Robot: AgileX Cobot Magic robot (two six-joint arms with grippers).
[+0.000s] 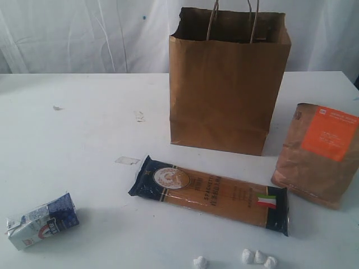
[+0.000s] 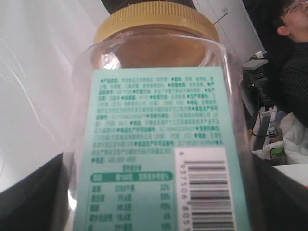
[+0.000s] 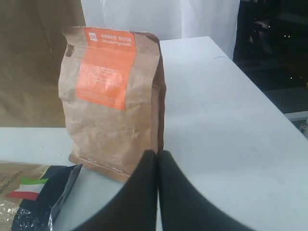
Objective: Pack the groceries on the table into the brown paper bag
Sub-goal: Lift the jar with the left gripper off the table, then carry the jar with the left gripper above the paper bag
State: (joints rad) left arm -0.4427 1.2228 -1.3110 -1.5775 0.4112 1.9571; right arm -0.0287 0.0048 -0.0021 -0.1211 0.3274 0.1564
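Observation:
The gold-lidded clear jar (image 2: 154,120) fills the left wrist view, its green label facing the camera. My left gripper (image 2: 156,202) holds it, with dark fingers (image 2: 29,197) on both sides. My right gripper (image 3: 158,156) is shut and empty, just in front of the brown pouch with the orange label (image 3: 113,101) and low over the table (image 3: 231,110). The brown paper bag (image 1: 230,84) stands upright and open at the back. The spaghetti packet (image 1: 210,193) lies flat in front of it, the pouch (image 1: 320,154) to its right. The blue-white carton (image 1: 44,220) lies front left. The tin can, the yellow packet and both grippers are out of the exterior view.
Small white lumps (image 1: 258,258) lie at the front edge. A flat paper scrap (image 1: 127,161) sits left of the spaghetti packet. A person (image 2: 288,53) sits beyond the table in the left wrist view. The table's right edge (image 3: 269,96) runs near the pouch.

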